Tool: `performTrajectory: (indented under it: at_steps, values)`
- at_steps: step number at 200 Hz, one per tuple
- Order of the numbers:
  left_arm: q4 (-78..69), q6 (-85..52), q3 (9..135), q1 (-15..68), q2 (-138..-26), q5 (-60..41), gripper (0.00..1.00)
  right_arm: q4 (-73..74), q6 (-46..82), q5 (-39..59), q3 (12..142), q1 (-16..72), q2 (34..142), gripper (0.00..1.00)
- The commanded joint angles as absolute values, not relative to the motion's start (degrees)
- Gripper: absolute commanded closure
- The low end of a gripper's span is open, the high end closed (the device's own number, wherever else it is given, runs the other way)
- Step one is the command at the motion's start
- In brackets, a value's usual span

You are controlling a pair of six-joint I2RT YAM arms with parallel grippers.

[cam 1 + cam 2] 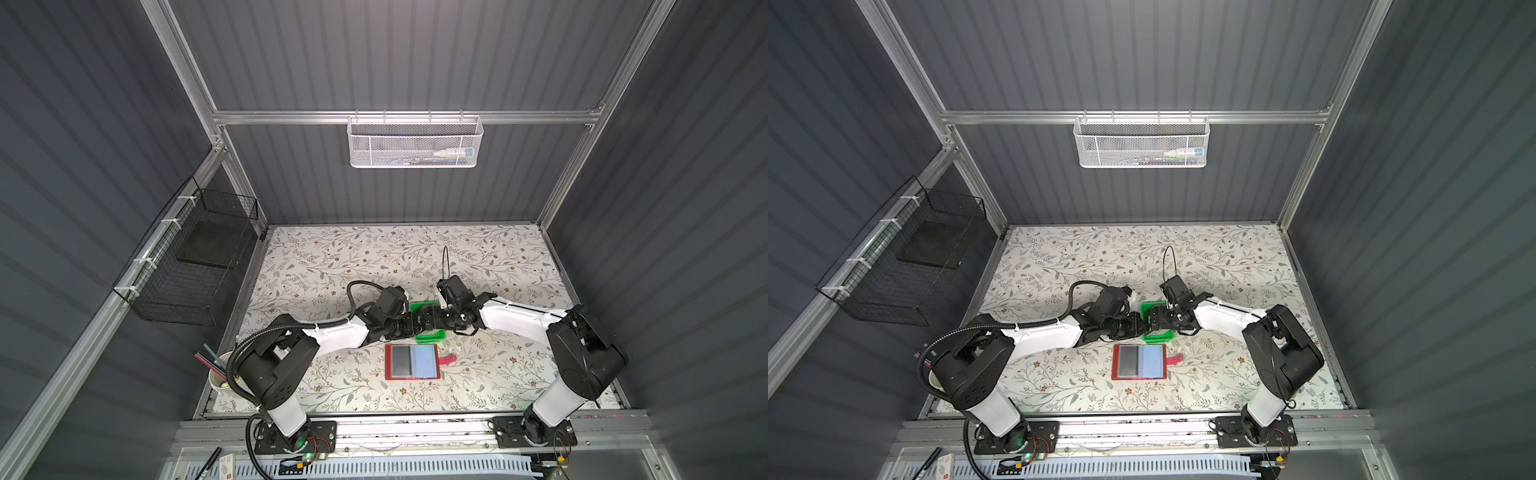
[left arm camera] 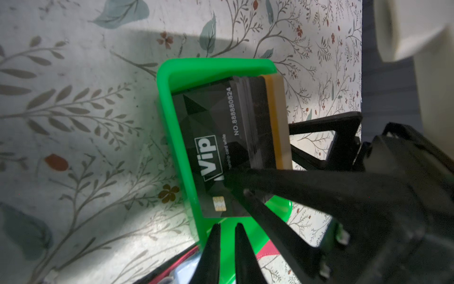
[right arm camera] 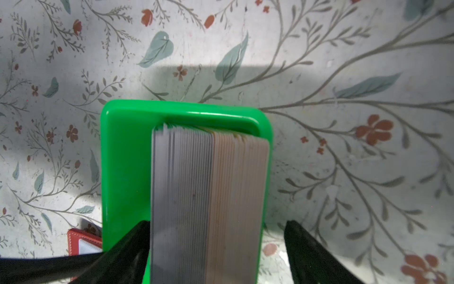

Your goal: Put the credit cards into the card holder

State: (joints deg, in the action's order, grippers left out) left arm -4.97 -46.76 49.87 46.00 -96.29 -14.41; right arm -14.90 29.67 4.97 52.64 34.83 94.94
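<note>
Our right pincer (image 3: 217, 222) spreads astride the cards (image 3: 208, 184), edge-up in the tray (image 3: 125, 159) at frame centre; left pincer (image 2: 228, 228) nearly together, grip we cannot tell.

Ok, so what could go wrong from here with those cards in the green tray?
1. The right gripper has its jaws open around the whole stack of credit cards; closing could grab many at once or spill them.
2. The green tray could slide or tip: the left gripper has narrow jaws at its end, but a firm hold isn't clear.
3. Both grippers crowd the tray and could collide.
</note>
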Motion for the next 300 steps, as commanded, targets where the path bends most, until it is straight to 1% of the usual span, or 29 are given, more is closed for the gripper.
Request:
performTrajectory:
  at_steps: [1, 74, 162, 215, 229, 243, 263, 283, 300]
  values:
    - [-7.57, -47.95, 49.79, 45.61, -97.29, -14.94, 0.86, -16.75, 28.84, 3.9, 53.11, 34.02, 93.19, 0.14]
    - [-9.41, -48.89, 50.01, 45.61, -99.35, -16.21, 0.86, -18.41, 27.11, 3.78, 53.88, 32.22, 91.93, 0.14]
    - [-12.26, -50.8, 50.87, 45.69, -102.29, -18.19, 0.82, -18.85, 26.36, 3.86, 53.96, 31.98, 91.06, 0.13]
    - [-13.35, -51.37, 50.49, 45.65, -102.82, -18.46, 0.82, -20.2, 27.15, 5.69, 53.29, 31.91, 87.38, 0.13]
    - [-13.71, -51.49, 50.37, 45.65, -103.07, -18.45, 0.82, -20.41, 28.11, 6.11, 52.55, 31.96, 85.32, 0.17]
    - [-14.42, -51.58, 50.16, 45.66, -102.94, -18.46, 0.82, -20.0, 29.2, 7.31, 51.61, 31.92, 83.27, 0.23]
    - [-14.36, -51.51, 50.17, 45.7, -102.78, -18.46, 0.82, -18.64, 31.27, 10.52, 50.85, 31.91, 81.68, 0.37]
    - [-14.65, -51.67, 50.06, 45.66, -102.83, -18.41, 0.82, -16.79, 33.31, 13.72, 50.8, 31.98, 82.34, 0.51]
    - [-14.94, -51.85, 49.91, 45.7, -102.83, -18.46, 0.82, -15.17, 34.81, 15.69, 50.89, 31.93, 83.64, 0.59]
